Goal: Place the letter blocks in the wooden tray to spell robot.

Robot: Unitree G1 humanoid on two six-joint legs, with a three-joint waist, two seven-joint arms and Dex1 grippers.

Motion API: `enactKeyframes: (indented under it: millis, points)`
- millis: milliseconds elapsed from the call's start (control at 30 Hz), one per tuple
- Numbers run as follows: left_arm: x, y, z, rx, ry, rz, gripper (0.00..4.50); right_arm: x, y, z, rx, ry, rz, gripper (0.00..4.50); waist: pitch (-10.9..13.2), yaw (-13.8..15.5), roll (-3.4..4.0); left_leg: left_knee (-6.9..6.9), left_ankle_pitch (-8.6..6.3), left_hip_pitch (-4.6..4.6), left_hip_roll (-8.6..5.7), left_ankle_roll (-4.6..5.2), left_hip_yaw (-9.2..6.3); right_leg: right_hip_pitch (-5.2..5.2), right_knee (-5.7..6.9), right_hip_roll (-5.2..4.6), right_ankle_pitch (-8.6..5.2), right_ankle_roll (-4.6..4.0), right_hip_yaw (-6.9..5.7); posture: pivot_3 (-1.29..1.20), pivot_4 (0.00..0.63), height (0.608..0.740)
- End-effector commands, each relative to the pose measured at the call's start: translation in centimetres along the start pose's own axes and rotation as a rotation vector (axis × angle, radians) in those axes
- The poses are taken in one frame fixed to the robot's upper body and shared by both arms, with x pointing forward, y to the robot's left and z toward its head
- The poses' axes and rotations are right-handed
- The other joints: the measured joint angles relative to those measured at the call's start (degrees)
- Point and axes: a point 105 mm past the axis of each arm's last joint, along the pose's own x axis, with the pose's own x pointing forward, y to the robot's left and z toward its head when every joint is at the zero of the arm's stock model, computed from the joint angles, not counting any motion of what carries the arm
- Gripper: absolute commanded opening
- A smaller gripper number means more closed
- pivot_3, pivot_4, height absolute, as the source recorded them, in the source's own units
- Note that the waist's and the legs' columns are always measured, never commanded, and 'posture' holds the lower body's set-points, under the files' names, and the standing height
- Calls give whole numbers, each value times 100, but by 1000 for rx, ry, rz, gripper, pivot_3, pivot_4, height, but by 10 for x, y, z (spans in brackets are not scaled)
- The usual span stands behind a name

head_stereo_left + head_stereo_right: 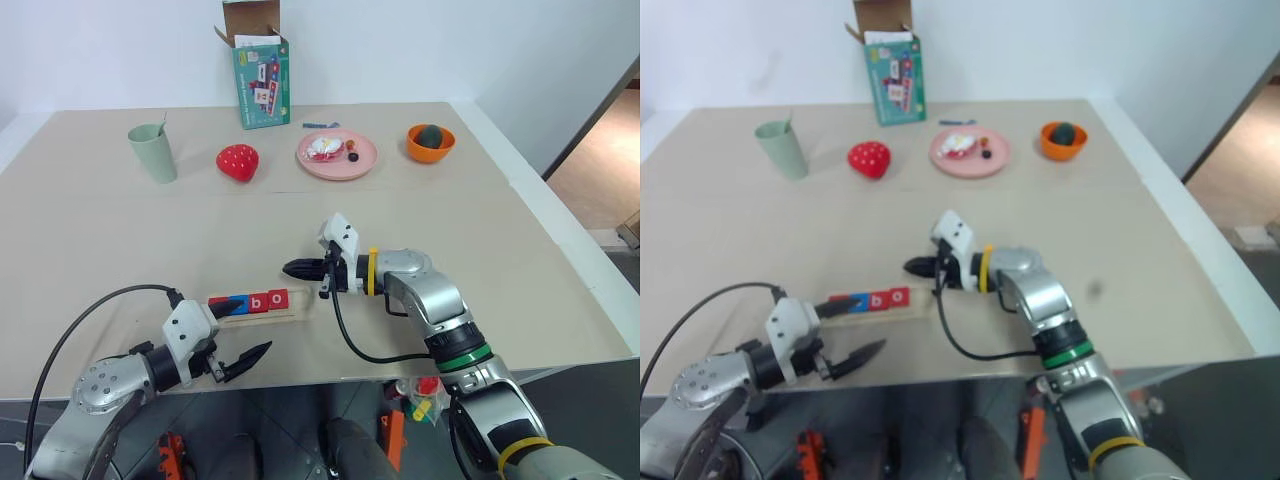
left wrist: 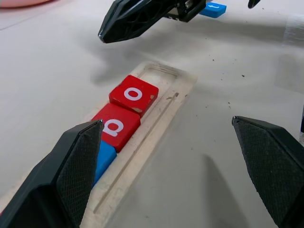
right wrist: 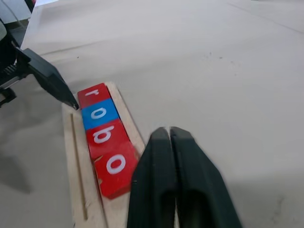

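Letter blocks (image 3: pixel 102 137) — red, blue, red, red.

A wide beige desk (image 1: pixel 480 250) carries everything. Along its far side stand a green cup (image 1: pixel 152 152), a red strawberry toy (image 1: pixel 238 162), a pink plate (image 1: pixel 365 158) and an orange bowl (image 1: pixel 430 150), with a teal box (image 1: pixel 262 82) behind them. Near the front edge lies the tray (image 3: pixel 71 156), its groove holding four blocks (image 3: pixel 102 135) touching in a row. One blue block (image 2: pixel 213 8) lies loose on the desk beyond the tray's end.
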Motion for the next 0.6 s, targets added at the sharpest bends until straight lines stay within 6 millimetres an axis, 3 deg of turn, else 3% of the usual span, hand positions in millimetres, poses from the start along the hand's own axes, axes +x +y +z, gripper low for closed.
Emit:
enactKeyframes:
  millis: [33, 267, 600]
  points:
    - [-1, 2, 6, 25, -17, -9, 4500, 5, 9, 4, -57, -3, 22, 62, 0, 0, 0, 0, 0, 0, 0, 0, 0, 0, -1, -1, 0, 0, 0, 0, 150, 740]
    - [-1, 1, 6, 24, -15, 0, 4500, 7, 16, -7, -56, 24, 42, 62, 0, 1, 0, 0, 0, 0, -1, 0, -1, 0, 0, -1, 0, 0, -1, 0, 150, 740]
    - [-3, 0, 3, 24, -6, 5, 4500, 7, 16, -7, -59, 22, 47, 62, 0, 1, 0, 0, 0, 0, 0, 0, 0, 0, 0, -1, 0, 0, -1, 0, 150, 740]
